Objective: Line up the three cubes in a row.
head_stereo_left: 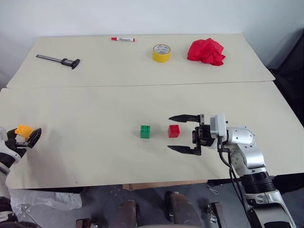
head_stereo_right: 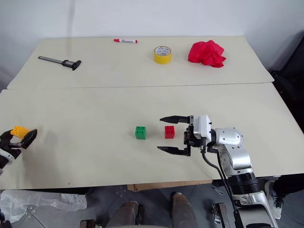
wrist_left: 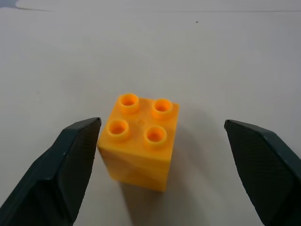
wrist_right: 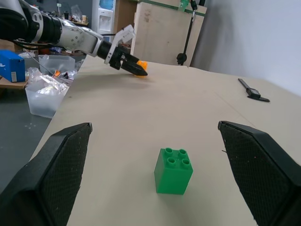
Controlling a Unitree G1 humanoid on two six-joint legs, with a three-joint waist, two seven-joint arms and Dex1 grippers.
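The orange-yellow cube stands on the table near its far left edge, between the fingers of my left gripper. In the left wrist view one finger is right beside the cube while the other stands well apart, so the jaws are open. The green cube and the red cube sit side by side at the table's middle, a small gap between them. My right gripper lies level and open, pointing left, with the red cube below its fingertips, untouched. The green cube lies just beyond them.
On the far table lie a black caliper, a red marker, a yellow tape roll and a red cloth. A seam separates the two tables. The near table's front edge runs well below the cubes.
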